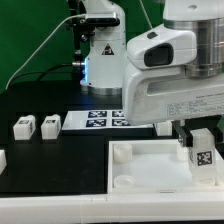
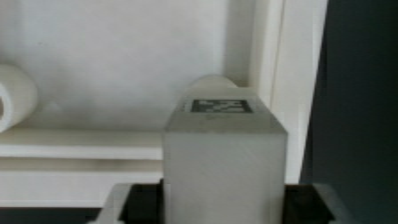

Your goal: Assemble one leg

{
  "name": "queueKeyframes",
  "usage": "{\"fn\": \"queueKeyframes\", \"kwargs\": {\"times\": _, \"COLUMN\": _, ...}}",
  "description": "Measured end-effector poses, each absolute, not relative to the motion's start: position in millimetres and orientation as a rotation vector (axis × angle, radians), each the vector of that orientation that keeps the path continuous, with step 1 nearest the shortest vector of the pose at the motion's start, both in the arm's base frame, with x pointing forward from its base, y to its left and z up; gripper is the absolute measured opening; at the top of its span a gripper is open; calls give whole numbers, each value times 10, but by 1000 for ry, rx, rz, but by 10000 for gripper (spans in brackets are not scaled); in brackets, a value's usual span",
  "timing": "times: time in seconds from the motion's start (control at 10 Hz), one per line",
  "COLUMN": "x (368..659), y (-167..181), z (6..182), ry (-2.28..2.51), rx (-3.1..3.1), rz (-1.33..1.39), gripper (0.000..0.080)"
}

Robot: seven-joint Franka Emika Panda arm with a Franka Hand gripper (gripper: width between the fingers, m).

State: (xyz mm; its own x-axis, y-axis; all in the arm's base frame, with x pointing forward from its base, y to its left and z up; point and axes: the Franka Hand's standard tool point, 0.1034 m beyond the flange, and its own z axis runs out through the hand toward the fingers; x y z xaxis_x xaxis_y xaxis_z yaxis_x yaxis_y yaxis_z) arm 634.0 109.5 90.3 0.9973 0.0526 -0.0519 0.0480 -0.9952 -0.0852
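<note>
My gripper (image 1: 200, 138) is shut on a leg (image 1: 202, 154), a small white post with a black-and-white tag on its face. It holds the leg upright over the corner of the white tray (image 1: 140, 165) on the exterior view's right. In the wrist view the leg (image 2: 226, 150) stands between my dark fingers (image 2: 143, 202), with its tagged end pointing at the tray's edge (image 2: 143, 140). A round socket (image 2: 15, 100) shows at that view's edge. My gripper (image 2: 226, 208) clamps the leg's near end.
Two loose legs (image 1: 24, 126) (image 1: 50, 124) lie on the black table at the exterior view's left, and another white part (image 1: 2, 158) sits at the far left edge. The marker board (image 1: 100, 120) lies behind the tray. The arm's base stands at the back.
</note>
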Motion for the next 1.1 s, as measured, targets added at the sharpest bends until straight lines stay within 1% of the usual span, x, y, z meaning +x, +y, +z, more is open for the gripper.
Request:
{"fn": "queueKeyframes", "kwargs": {"times": 0.2, "x": 6343, "y": 1107, "z": 890, "ry": 281, "rx": -3043, "rz": 94, "gripper": 291}}
{"fn": "queueKeyframes", "kwargs": {"times": 0.4, "x": 6390, "y": 1107, "z": 884, "ry": 876, "rx": -2925, "rz": 80, "gripper": 291}}
{"fn": "queueKeyframes", "kwargs": {"times": 0.6, "x": 6412, "y": 1032, "z": 869, "ry": 1436, "rx": -2637, "rz": 81, "gripper": 291}}
{"fn": "queueKeyframes", "kwargs": {"times": 1.1, "x": 6375, "y": 1024, "z": 870, "ry": 2024, "rx": -2234, "rz": 138, "gripper": 291}}
